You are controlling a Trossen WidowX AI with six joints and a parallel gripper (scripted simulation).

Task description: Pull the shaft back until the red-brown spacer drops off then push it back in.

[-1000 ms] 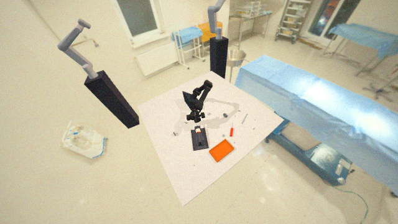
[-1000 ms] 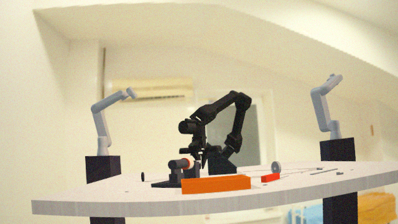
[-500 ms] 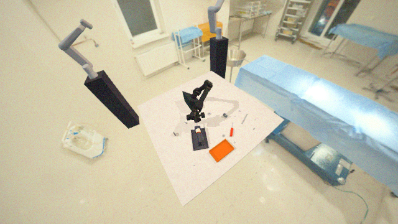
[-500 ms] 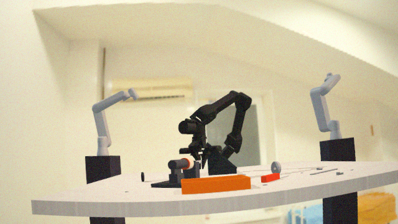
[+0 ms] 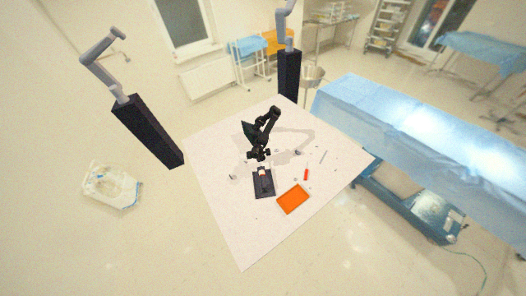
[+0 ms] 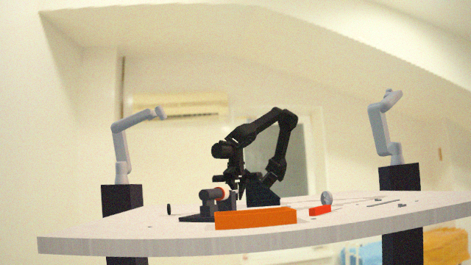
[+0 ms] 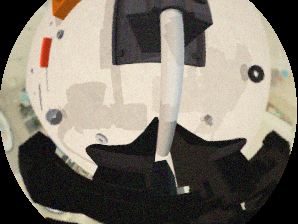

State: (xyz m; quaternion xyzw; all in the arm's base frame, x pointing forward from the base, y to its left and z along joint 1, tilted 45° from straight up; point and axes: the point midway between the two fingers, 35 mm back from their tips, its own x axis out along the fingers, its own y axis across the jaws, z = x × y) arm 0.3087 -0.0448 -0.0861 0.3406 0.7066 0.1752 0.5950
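Note:
The shaft [image 7: 172, 85] is pale and runs from between my fingers to the dark bracket [image 7: 147, 30] [image 6: 232, 202]. My gripper [image 7: 161, 119] [image 6: 238, 189] [image 5: 260, 159] is shut on the shaft near its free end. The big housing block [image 6: 209, 194] stands on the dark base plate [image 5: 258, 192] [image 6: 189, 219]. The red-brown spacer [image 6: 223, 193] sits on the shaft line against the housing face. A whitish spacer [image 6: 226, 193] is beside it, towards the bracket. Both are up off the table. The shaft inside them is hidden; I cannot tell how deep it reaches.
An orange tray [image 5: 292, 199] [image 6: 255, 219] stands beside the base plate. A red-handled tool [image 5: 306, 174] [image 6: 320, 210] [image 7: 45, 52] lies beyond it. A grey disc [image 6: 326, 198] [image 7: 54, 117] and a black ring [image 7: 258, 72] [image 6: 168, 209] are on the table, with several small parts.

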